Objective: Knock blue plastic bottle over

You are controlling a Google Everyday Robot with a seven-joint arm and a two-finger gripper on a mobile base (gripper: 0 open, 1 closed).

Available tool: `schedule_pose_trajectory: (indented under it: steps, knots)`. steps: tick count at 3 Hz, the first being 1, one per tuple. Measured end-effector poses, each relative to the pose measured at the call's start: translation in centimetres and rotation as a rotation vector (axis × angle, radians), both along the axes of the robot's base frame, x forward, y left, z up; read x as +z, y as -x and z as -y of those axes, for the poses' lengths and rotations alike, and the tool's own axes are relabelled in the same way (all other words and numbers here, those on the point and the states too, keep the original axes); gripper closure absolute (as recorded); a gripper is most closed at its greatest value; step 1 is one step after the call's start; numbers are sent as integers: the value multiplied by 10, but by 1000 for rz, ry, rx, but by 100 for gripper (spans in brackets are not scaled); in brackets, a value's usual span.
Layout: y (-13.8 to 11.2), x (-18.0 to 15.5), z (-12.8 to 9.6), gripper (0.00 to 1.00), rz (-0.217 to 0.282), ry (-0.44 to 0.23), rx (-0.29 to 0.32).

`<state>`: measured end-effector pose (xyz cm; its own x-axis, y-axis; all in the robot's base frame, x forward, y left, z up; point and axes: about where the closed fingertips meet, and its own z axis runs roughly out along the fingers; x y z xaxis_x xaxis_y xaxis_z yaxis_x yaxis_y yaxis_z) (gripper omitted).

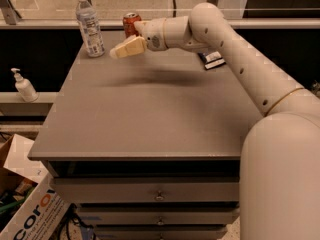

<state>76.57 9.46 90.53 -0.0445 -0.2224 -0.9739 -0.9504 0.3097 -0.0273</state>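
Note:
The blue plastic bottle (89,25) stands upright at the back left corner of the grey table (150,114). It is clear and bluish, with a white cap and a blue-and-white label. My gripper (114,54) hangs above the table just to the right of the bottle, at about label height, apart from it by a small gap. Its cream fingers point left toward the bottle. My arm reaches in from the right across the back of the table.
A red soda can (131,23) stands behind my wrist at the back of the table. A small dark flat object (212,59) lies at the back right. A white pump-dispenser bottle (22,85) stands on a ledge to the left. A cardboard box (25,204) lies on the floor at lower left.

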Motion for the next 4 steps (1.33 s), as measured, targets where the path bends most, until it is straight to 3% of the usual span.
schedule_pose_trajectory:
  steps: [2,4]
  knots:
    - [-6,11,-37,0,-4,-76,56]
    - [7,14,-57,0,-28,-116,65]
